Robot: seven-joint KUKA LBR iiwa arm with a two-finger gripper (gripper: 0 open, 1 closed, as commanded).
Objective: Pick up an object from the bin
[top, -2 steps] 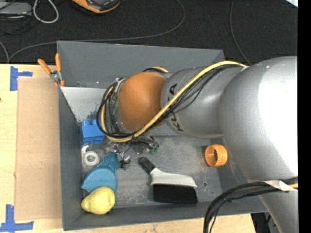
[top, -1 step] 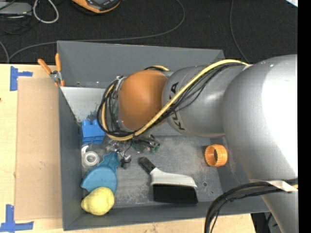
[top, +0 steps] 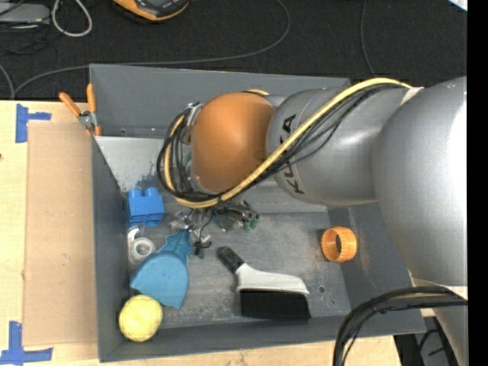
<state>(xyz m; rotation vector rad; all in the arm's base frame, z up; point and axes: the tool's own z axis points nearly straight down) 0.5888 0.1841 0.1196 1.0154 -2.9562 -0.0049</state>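
Observation:
My gripper hangs below the orange wrist cover, low over the left middle of the bin. Just beneath it lies the narrow upper end of a light blue scoop-shaped thing, which widens toward the bin's front left. A blue toy block sits to the gripper's upper left. A small white roll lies left of the scoop's narrow end. To the lower right lies a brush with a black handle, white back and black bristles.
A yellow ball rests in the front left corner. An orange ring lies on the right of the bin floor. The arm and its cables cover the bin's upper middle and right.

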